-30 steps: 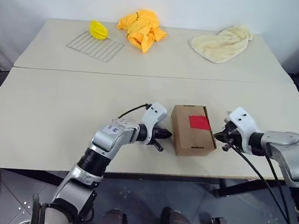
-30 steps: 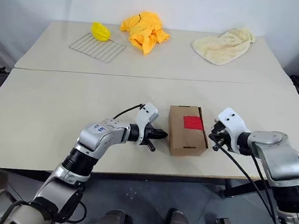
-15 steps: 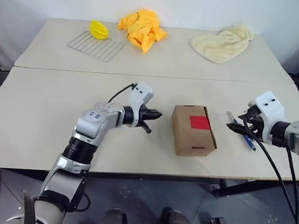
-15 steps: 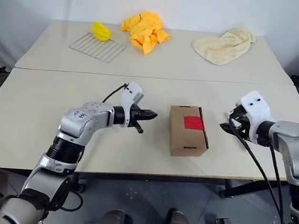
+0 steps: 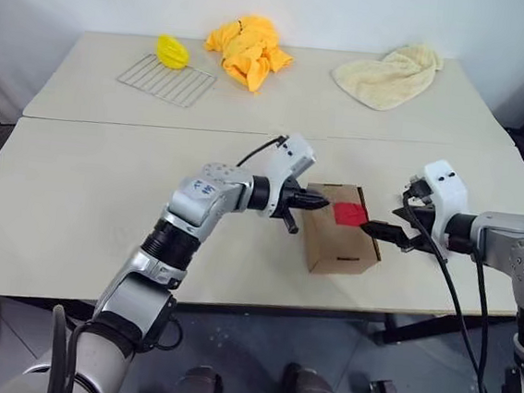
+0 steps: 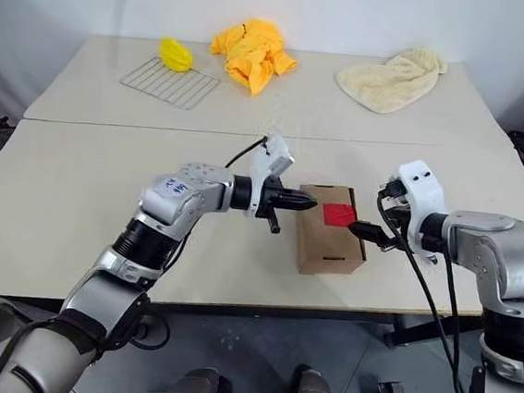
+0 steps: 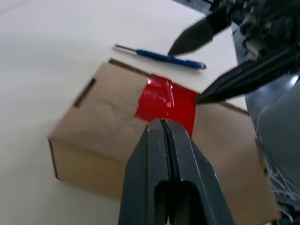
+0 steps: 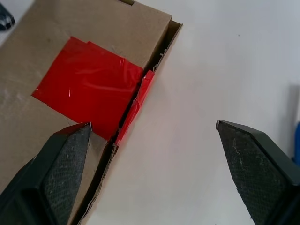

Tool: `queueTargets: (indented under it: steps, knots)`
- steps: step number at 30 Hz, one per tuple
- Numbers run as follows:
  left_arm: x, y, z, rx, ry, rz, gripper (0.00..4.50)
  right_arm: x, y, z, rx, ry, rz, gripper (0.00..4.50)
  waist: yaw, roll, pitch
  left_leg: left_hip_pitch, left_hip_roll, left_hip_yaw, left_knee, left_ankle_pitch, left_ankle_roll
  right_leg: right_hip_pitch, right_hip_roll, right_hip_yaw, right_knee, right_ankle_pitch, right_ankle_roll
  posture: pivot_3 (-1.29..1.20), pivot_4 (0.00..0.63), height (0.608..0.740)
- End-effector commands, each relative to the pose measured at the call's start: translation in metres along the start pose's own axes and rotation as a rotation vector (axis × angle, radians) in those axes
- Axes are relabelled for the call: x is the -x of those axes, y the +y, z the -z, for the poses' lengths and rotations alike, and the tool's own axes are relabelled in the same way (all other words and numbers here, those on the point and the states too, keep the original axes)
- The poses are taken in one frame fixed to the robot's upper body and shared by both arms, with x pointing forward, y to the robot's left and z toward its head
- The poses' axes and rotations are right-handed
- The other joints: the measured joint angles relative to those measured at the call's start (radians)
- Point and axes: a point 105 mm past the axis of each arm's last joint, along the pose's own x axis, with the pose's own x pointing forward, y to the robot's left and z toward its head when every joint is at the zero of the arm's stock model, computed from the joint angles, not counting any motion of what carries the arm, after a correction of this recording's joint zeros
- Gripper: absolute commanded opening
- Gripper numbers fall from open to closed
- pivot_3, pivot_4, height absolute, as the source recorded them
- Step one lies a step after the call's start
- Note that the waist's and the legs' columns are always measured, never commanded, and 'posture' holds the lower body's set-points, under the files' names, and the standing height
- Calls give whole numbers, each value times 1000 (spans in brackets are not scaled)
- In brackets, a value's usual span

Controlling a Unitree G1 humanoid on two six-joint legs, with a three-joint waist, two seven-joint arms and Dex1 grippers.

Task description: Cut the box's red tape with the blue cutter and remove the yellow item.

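Pale tabletop (image 5: pixel 84 207) is carrying your box (image 5: pixel 337 233); right fingers (image 8: pixel 154 173) are gaping, empty, at its cut red tape (image 8: pixel 89 84), left gripper (image 7: pixel 164 136) is hovering pinched shut, blue cutter (image 7: pixel 159 56) is lying beyond.

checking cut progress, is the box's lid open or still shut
Shut: the box lid lies flat, though the red tape looks split along its edge.

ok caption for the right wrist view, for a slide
Open right gripper fingers straddle the edge of the box, where the red tape is split.

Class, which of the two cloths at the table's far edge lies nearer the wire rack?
The yellow-orange cloth, just beside the wire rack; the cream cloth lies far off toward the robot's right.
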Motion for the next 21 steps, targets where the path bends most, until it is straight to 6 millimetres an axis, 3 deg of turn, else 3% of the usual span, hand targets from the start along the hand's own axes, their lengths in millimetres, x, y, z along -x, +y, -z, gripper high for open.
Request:
queueTargets:
  steps: [1, 11, 21]
  knots:
    - [-6, -5, -4, -80, 17, 19, 0, 5, -3, 9, 1, 26, 27, 4429, 3, 0, 0, 0, 0, 0, 0, 0, 0, 0, 0, 0, 0, 0, 0, 0, 150, 740]
    - [-8, -12, 20, -99, 102, 54, 0, 12, -9, 19, -18, 33, 55, 4429, 5, 0, 0, 0, 0, 0, 1, 0, 0, 1, 0, 0, 0, 0, 0, 0, 150, 740]
    - [-7, -11, 27, -89, 119, 40, 0, 6, -9, 38, -57, 61, 44, 4429, 7, 0, 0, 1, 0, -1, 1, -1, 1, 3, 0, 0, 0, 0, 0, 0, 150, 740]
